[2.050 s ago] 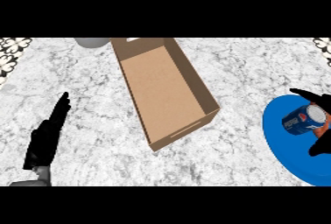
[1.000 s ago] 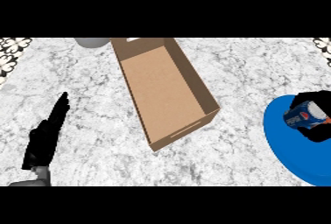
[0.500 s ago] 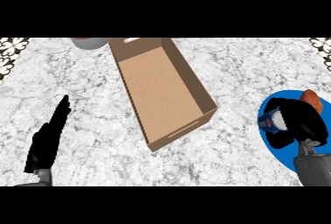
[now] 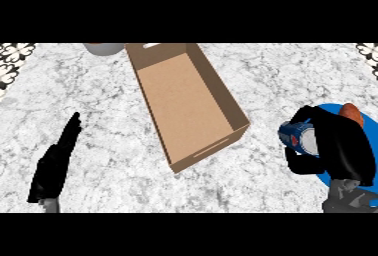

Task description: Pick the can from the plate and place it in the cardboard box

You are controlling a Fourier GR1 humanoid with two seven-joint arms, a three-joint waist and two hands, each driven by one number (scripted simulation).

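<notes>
Can on its side in right robot hand — end facing cardboard box.

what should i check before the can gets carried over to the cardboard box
1. Grip on the can: ok, the right hand is curled round it.
2. Can off the plate: cannot tell, the hand hides its underside.
3. Cardboard box open and empty: ok, only bare floor shows inside.
4. Path to the box: ok, nothing but marble counter lies between the can and the box's near wall.
5. Left hand out of the way: ok, it rests open at the view's left, apart from the box.
6. Grey object at the top edge: ok, it sits beside the box's far end, off the route.
</notes>
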